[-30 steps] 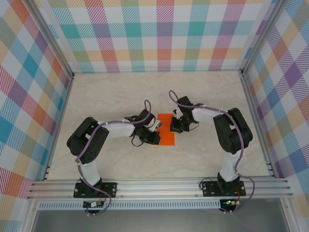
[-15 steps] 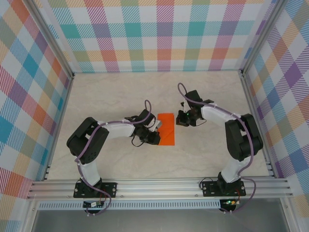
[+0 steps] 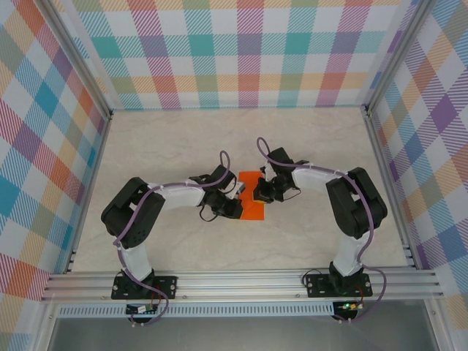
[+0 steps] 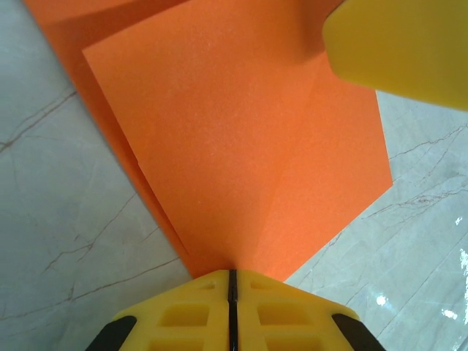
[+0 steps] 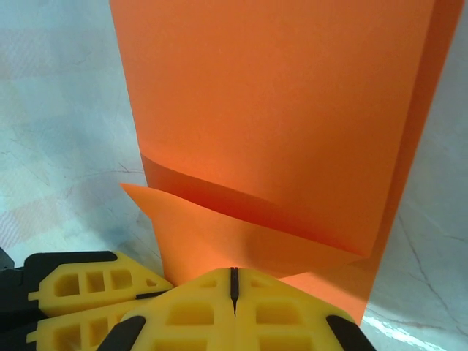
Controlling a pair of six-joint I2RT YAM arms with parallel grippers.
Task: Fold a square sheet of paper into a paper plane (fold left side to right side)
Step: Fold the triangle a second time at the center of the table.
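The square sheet of paper [image 3: 252, 212] is bright orange and lies folded into a narrow rectangle mid-table. My left gripper [image 3: 235, 205] is at its lower left corner. In the left wrist view, its jaws [image 4: 232, 274] are shut on the sheet [image 4: 241, 146], and a ridge in the paper runs up from the seam. My right gripper [image 3: 260, 191] is shut, its tips [image 5: 234, 276] against the sheet's [image 5: 278, 95] right side, where an upper flap curls up. The paper plane is still being folded from this sheet.
The marble-look tabletop [image 3: 175, 146] is bounded by checked walls and metal rails. The right gripper's yellow finger [image 4: 398, 51] shows at the top right of the left wrist view. The left gripper's fingers [image 5: 88, 289] sit close beside the right one's.
Half a second ago the right gripper had pulled off the paper to the right. It has now come back onto the sheet's right side. The left gripper has stayed put.
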